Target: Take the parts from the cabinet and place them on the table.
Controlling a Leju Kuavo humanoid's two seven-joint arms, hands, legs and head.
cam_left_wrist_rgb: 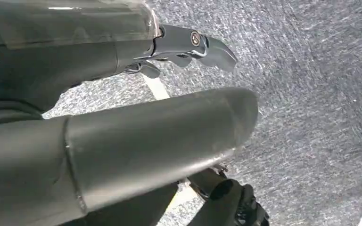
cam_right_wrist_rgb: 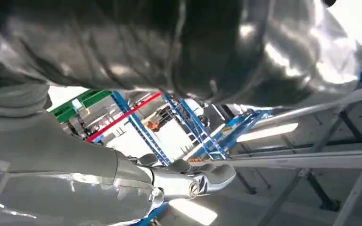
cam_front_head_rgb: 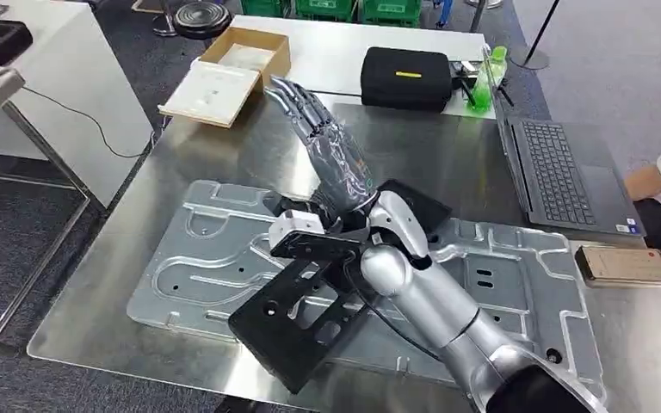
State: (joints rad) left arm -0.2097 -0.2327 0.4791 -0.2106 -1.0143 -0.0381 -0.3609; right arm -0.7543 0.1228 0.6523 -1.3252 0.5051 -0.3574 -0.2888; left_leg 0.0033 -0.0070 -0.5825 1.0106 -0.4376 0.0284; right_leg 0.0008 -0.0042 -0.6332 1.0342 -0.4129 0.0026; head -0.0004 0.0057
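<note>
Here, right hand (cam_front_head_rgb: 323, 142) open-fingered above ribbed pressed-metal panel (cam_front_head_rgb: 215, 249), glossy steel table (cam_front_head_rgb: 447, 155)

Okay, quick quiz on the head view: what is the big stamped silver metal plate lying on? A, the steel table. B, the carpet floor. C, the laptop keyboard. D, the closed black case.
A: the silver metal plate lies flat on the steel table, with the right hand raised above it, fingers spread and holding nothing; the laptop and black case sit apart from it.
</note>
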